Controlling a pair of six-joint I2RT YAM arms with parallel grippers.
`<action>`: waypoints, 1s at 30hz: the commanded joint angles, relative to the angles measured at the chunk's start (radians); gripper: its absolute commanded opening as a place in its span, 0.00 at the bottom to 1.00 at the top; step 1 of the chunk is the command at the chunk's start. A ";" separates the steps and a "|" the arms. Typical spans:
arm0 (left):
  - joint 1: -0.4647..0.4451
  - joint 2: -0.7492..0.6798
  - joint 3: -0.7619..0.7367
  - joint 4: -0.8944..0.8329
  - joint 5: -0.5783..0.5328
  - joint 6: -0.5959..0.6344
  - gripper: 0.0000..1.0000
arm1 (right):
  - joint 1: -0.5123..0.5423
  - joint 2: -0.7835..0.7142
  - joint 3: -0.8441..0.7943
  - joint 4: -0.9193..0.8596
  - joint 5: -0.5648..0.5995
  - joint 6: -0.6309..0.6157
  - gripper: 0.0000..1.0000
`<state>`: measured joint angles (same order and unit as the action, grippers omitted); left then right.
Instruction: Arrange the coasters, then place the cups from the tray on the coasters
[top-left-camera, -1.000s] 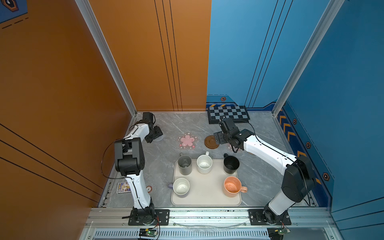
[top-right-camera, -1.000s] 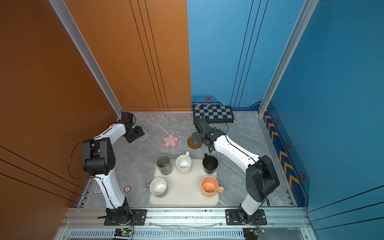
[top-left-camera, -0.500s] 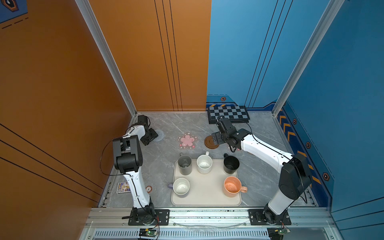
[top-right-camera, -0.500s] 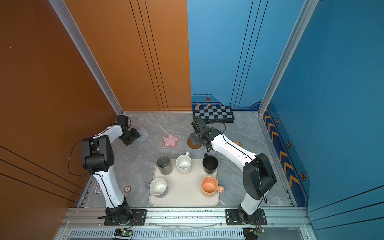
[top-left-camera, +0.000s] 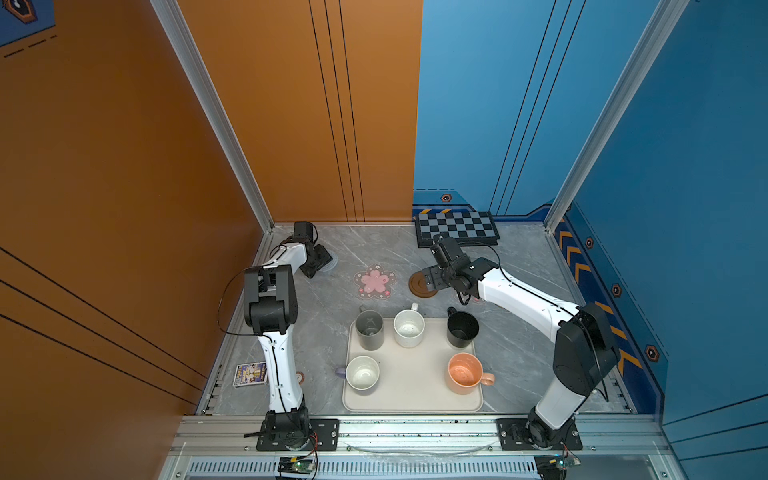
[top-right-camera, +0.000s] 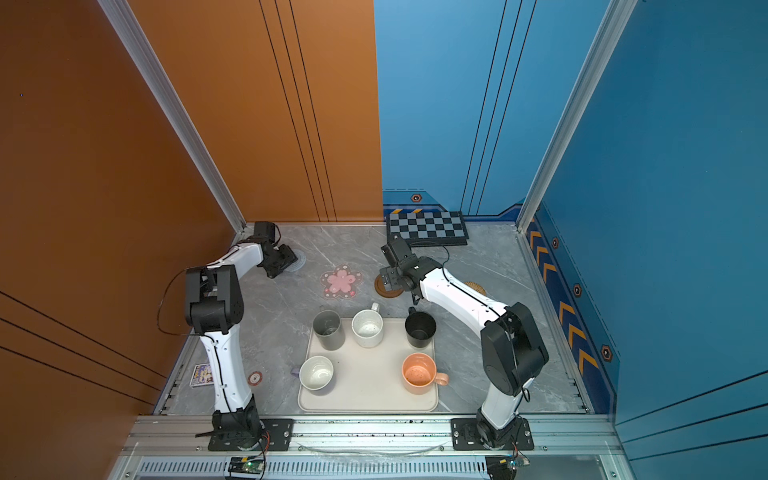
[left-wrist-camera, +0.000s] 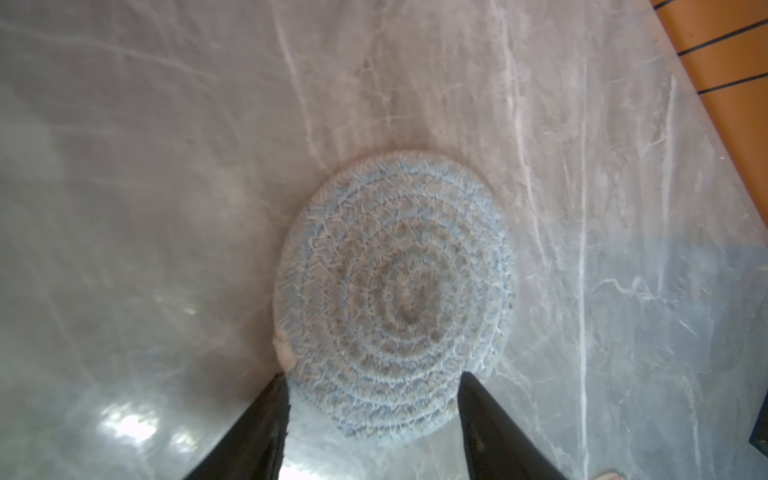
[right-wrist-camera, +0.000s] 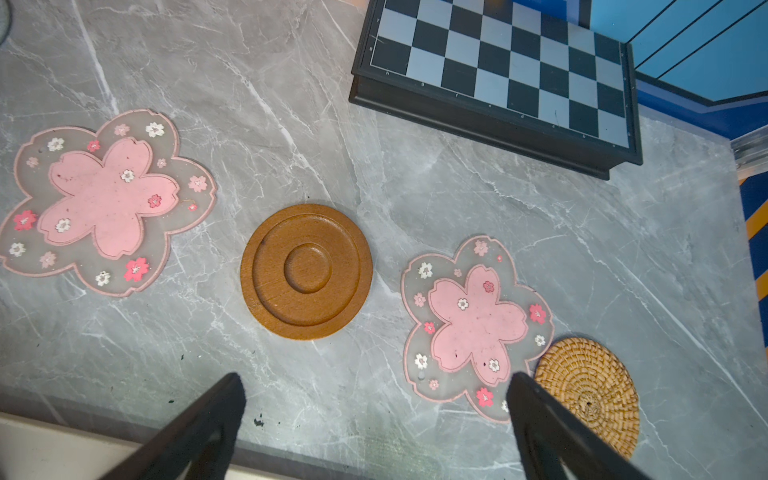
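Nearest us, at six o'clock on the tabletop (top-left-camera: 324, 332), the tray (top-left-camera: 415, 386) holds all five cups: the lavender mug (top-left-camera: 362, 373) and peach-orange mug (top-left-camera: 464, 373) in front, the grey mug (top-left-camera: 369, 330), speckled white mug (top-left-camera: 409, 328) and black mug (top-left-camera: 462, 329) behind. None sits on a coaster, so we judge that half is ahead.

Farther out, from ten to two o'clock, lie the knitted coaster (left-wrist-camera: 395, 291), flower coaster (top-left-camera: 375, 281), brown ringed disc (right-wrist-camera: 306, 272), second flower coaster (right-wrist-camera: 476, 328) and rattan coaster (right-wrist-camera: 588, 395). Our left hand (left-wrist-camera: 374, 378), part shut, straddles the knitted coaster's edge, gripping and moving it. Our right hand (right-wrist-camera: 374, 378) hovers near the disc, spread wide and empty.
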<state>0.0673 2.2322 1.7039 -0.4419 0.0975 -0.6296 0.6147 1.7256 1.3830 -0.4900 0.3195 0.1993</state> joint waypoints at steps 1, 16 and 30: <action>-0.039 0.087 0.047 -0.027 0.044 0.012 0.65 | -0.011 -0.004 0.005 -0.024 0.023 -0.007 1.00; -0.045 0.000 0.166 -0.111 -0.109 0.076 0.68 | -0.050 -0.003 -0.012 -0.024 0.004 -0.015 1.00; 0.010 0.226 0.450 -0.113 -0.091 0.159 0.76 | -0.056 0.020 0.001 0.008 -0.013 -0.017 1.00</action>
<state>0.0860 2.3852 2.1208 -0.5262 0.0040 -0.5003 0.5678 1.7302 1.3754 -0.4873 0.3149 0.1986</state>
